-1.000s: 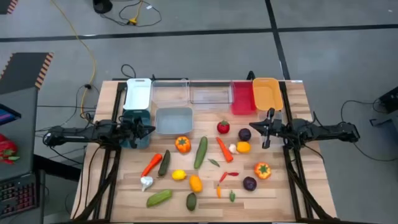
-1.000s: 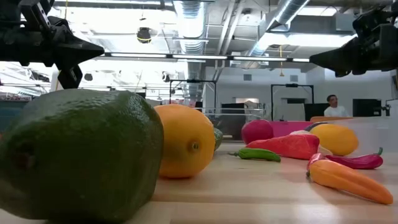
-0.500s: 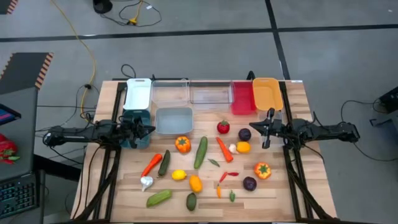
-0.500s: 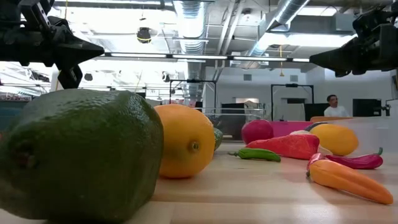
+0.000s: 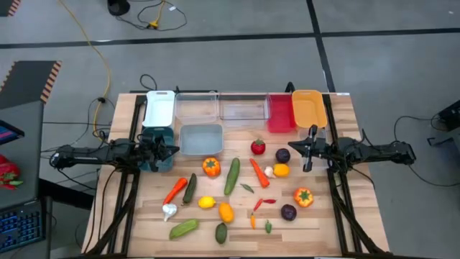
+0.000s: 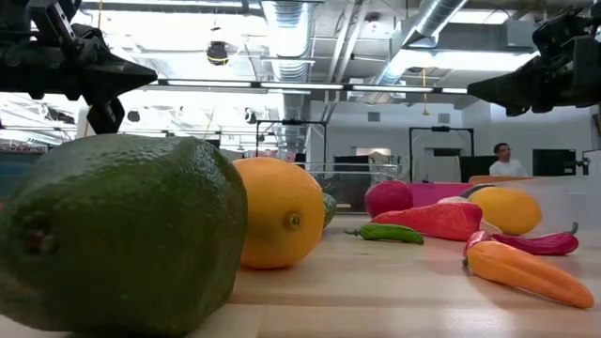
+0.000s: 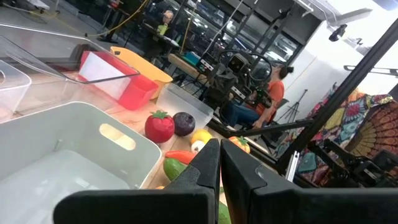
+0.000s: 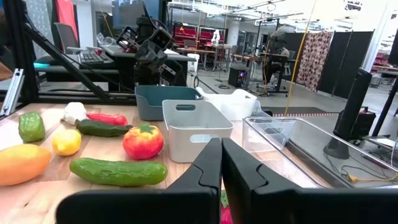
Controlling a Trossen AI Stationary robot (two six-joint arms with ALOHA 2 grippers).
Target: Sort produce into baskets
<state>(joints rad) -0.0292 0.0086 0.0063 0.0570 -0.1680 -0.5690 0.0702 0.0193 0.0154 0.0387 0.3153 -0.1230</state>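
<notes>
The produce (image 5: 232,176) lies scattered across the near half of the bench (image 5: 338,216); the baskets (image 5: 233,106) line the far edge, all seemingly empty. Both claws hover with fingers pressed together, holding nothing: left claw (image 5: 172,150) over the teal basket (image 5: 157,160), right claw (image 5: 307,150) beside a purple ball (image 5: 282,155). Best, I judge, to open wide before descending and take that ball first.

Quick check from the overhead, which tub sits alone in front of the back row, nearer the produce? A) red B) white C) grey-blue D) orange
C: the grey-blue tub sits by itself just ahead of the clear tub in the back row, closest to the orange pepper; both grippers hang at the table's sides, shut and empty.
</notes>
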